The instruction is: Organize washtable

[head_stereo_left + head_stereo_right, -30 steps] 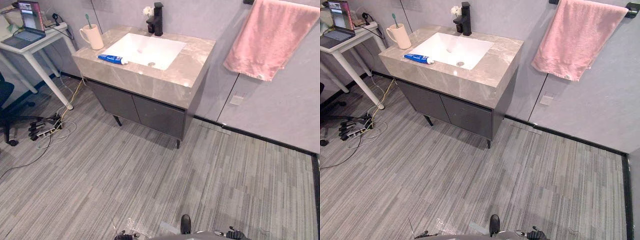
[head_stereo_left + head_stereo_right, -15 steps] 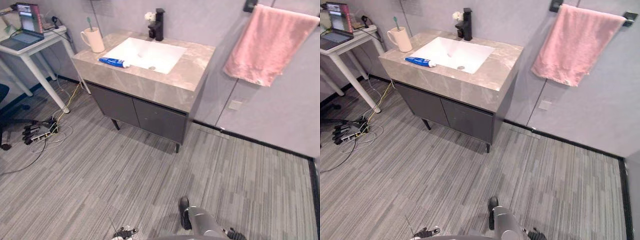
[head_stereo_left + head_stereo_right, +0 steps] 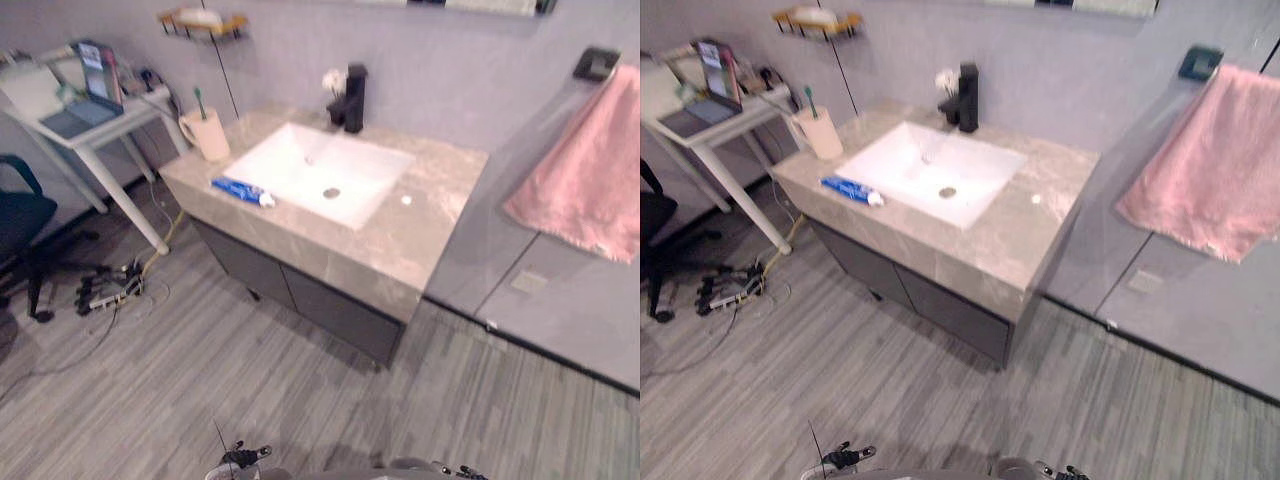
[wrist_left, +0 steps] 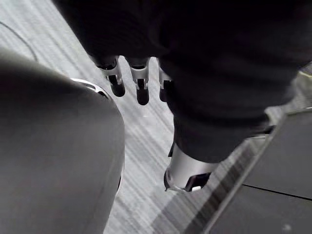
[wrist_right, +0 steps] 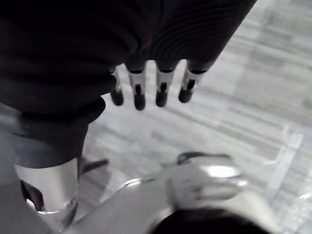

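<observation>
Left hand (image 4: 140, 78): hangs low over the floor (image 3: 200, 380), fingers straight and loosely spread, thumb apart, nothing in it.
Right hand (image 5: 163, 83): also down by the robot's side, fingers straight in a row, thumb clear, empty.
Floor: grey striped planks lie between the robot and the cabinet.
Washtable (image 3: 420, 235): a marble-look top on dark doors, well apart from both hands and out of reach from here.
Tube (image 3: 240, 190): blue with a white cap, lying flat on the front left edge of the top, just beside the basin (image 3: 320, 175).
Cup (image 3: 210, 135): cream, upright at the far left corner, with a green toothbrush (image 3: 199, 102) standing in it.
Faucet (image 3: 352, 98): black, behind the basin, a small white flower beside it.
Beyond: a pink towel (image 3: 585, 170) on the wall to the right, a shelf (image 3: 200, 20) high on the left, a desk (image 3: 110, 110) beside the counter.
Step in hand: the approach, by the look of it; nothing has been picked up yet.
Next move: likely to close in on the counter, then reach with the left hand for the loose tube, which sits on that side.
</observation>
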You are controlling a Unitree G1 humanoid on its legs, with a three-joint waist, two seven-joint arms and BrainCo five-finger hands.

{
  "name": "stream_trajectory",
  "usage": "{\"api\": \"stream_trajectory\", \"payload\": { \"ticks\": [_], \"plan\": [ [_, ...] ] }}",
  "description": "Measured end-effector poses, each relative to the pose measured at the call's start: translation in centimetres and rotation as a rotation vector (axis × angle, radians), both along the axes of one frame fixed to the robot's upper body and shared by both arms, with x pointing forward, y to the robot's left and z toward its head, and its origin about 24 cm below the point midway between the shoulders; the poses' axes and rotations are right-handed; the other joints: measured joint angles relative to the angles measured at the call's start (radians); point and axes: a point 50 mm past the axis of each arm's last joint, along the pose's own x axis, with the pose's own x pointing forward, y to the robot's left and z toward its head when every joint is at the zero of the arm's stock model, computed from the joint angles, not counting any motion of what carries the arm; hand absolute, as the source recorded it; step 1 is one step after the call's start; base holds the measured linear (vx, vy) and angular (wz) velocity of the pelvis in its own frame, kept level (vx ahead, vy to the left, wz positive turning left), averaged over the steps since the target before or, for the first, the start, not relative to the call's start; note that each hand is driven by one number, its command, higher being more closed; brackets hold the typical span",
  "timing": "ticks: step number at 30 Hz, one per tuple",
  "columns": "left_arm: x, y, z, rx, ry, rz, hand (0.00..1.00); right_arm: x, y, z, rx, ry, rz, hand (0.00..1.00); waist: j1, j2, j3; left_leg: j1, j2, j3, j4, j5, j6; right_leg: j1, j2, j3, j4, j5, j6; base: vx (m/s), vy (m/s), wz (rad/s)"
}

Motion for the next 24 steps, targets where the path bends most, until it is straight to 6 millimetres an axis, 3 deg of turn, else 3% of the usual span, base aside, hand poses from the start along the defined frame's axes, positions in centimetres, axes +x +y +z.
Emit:
{"api": "stream_trajectory", "payload": {
  "ticks": [2,4,5,6,7,8,9,10,11,12,16,19,21,22,23,24],
  "plan": [
    [0.0,0.1,0.0,-0.001,-0.007,0.016,0.00,0.8,0.3,0.1,0.016,-0.027,0.000,0.00,-0.001,-0.006,-0.001,-0.001,-0.014,-0.023,-0.269,-0.018,-0.002,0.044,-0.023,0.055,0.004,-0.002,0.004,0.27,0.169,-0.74],
    [-0.2,0.5,0.2,0.008,-0.024,0.030,0.00,1.9,0.5,0.3,0.013,-0.070,0.044,0.00,0.009,-0.018,-0.013,-0.015,-0.033,-0.085,-0.474,-0.012,0.002,0.030,-0.060,0.130,0.004,-0.057,0.072,0.21,0.265,-1.41],
    [-0.3,0.5,0.1,0.007,-0.023,0.038,0.00,2.4,0.5,0.5,0.008,-0.088,0.083,0.00,0.015,0.002,-0.022,-0.041,-0.017,-0.145,-0.560,-0.005,0.013,-0.009,-0.066,0.181,0.016,-0.113,0.141,0.24,0.425,-1.59],
    [-0.9,-0.1,-0.1,-0.016,-0.001,0.050,0.00,2.0,-0.8,0.7,-0.025,-0.076,0.094,0.00,-0.003,0.038,-0.039,-0.056,0.012,-0.200,-0.635,0.029,0.067,-0.055,-0.059,0.235,0.065,-0.146,0.172,0.25,0.480,-1.49],
    [-1.3,-0.4,-0.2,-0.024,0.007,0.053,0.00,1.9,-1.5,0.8,-0.044,-0.066,0.100,0.00,-0.006,0.053,-0.048,-0.054,0.016,-0.211,-0.667,0.078,0.069,-0.081,-0.056,0.258,0.097,-0.161,0.200,0.28,0.516,-1.11],
    [-1.8,-0.3,-0.3,-0.023,0.021,0.059,0.00,0.1,-1.9,0.6,-0.051,-0.011,0.089,0.00,-0.021,0.038,-0.078,-0.054,-0.014,-0.163,-0.641,0.070,-0.072,-0.118,-0.098,0.300,0.143,-0.185,0.229,0.31,0.449,-0.87],
    [-2.1,0.8,-0.2,0.004,0.031,0.056,0.00,-1.1,-1.2,0.2,-0.028,0.020,0.075,0.00,-0.033,0.000,-0.098,-0.062,-0.042,-0.137,-0.604,0.049,-0.081,-0.153,-0.122,0.301,0.159,-0.173,0.229,0.29,0.397,-0.82],
    [-2.2,1.3,-0.1,0.016,0.034,0.056,0.00,-1.5,-0.9,0.1,-0.020,0.029,0.071,0.00,-0.032,-0.013,-0.104,-0.077,-0.051,-0.141,-0.570,0.034,-0.075,-0.170,-0.133,0.304,0.158,-0.167,0.222,0.23,0.313,-0.82],
    [-2.2,2.1,0.1,0.033,0.038,0.054,0.00,-2.4,-0.5,-0.1,-0.008,0.059,0.063,0.00,-0.034,-0.034,-0.117,-0.114,-0.069,-0.181,-0.507,0.005,-0.056,-0.185,-0.153,0.321,0.133,-0.150,0.243,0.15,0.260,-0.72],
    [-2.1,2.3,0.1,0.035,0.037,0.050,0.00,-2.7,-0.4,-0.1,-0.005,0.066,0.058,0.00,-0.036,-0.037,-0.119,-0.125,-0.074,-0.187,-0.488,-0.010,-0.053,-0.189,-0.160,0.323,0.122,-0.138,0.254,0.14,0.302,-0.66],
    [-0.4,1.3,0.2,0.017,0.011,-0.032,0.00,-4.1,-0.7,-0.3,-0.005,0.109,-0.008,0.00,-0.061,-0.024,-0.128,-0.185,-0.130,-0.239,-0.467,-0.034,-0.036,-0.249,-0.199,0.338,0.079,-0.059,0.292,0.02,0.182,-0.21],
    [-0.1,-1.4,-0.2,-0.035,0.015,-0.126,0.00,-4.6,-1.9,-0.1,-0.031,0.126,-0.053,0.00,-0.055,0.030,-0.144,-0.191,-0.132,-0.253,-0.546,-0.066,-0.084,-0.325,-0.210,0.350,0.074,0.018,0.326,-0.05,0.128,-0.44],
    [-0.1,-2.1,-0.2,-0.040,0.018,-0.177,0.00,-4.6,-2.0,-0.1,-0.035,0.125,-0.076,0.00,-0.056,0.038,-0.143,-0.189,-0.143,-0.230,-0.561,-0.067,-0.078,-0.354,-0.221,0.365,0.076,0.065,0.322,-0.07,0.110,-0.38],
    [-0.1,-2.3,-0.2,-0.038,0.022,-0.205,0.00,-4.4,-1.9,-0.1,-0.035,0.120,-0.087,0.00,-0.057,0.042,-0.141,-0.187,-0.143,-0.222,-0.568,-0.066,-0.067,-0.368,-0.217,0.366,0.087,0.091,0.300,-0.06,0.123,-0.36],
    [0.0,-2.6,-0.2,-0.036,0.022,-0.243,0.00,-3.9,-1.9,0.0,-0.048,0.101,-0.098,0.00,-0.055,0.059,-0.134,-0.156,-0.138,-0.194,-0.592,-0.056,-0.054,-0.388,-0.201,0.366,0.118,0.129,0.245,-0.08,0.164,-0.85],
    [-0.5,-2.8,-0.3,-0.036,0.031,-0.268,0.00,-3.1,-2.0,0.1,-0.059,0.074,-0.085,0.00,-0.042,0.063,-0.124,-0.107,-0.127,-0.137,-0.659,-0.025,-0.042,-0.414,-0.172,0.361,0.128,0.203,0.143,-0.10,0.173,-1.01]
  ]
}}
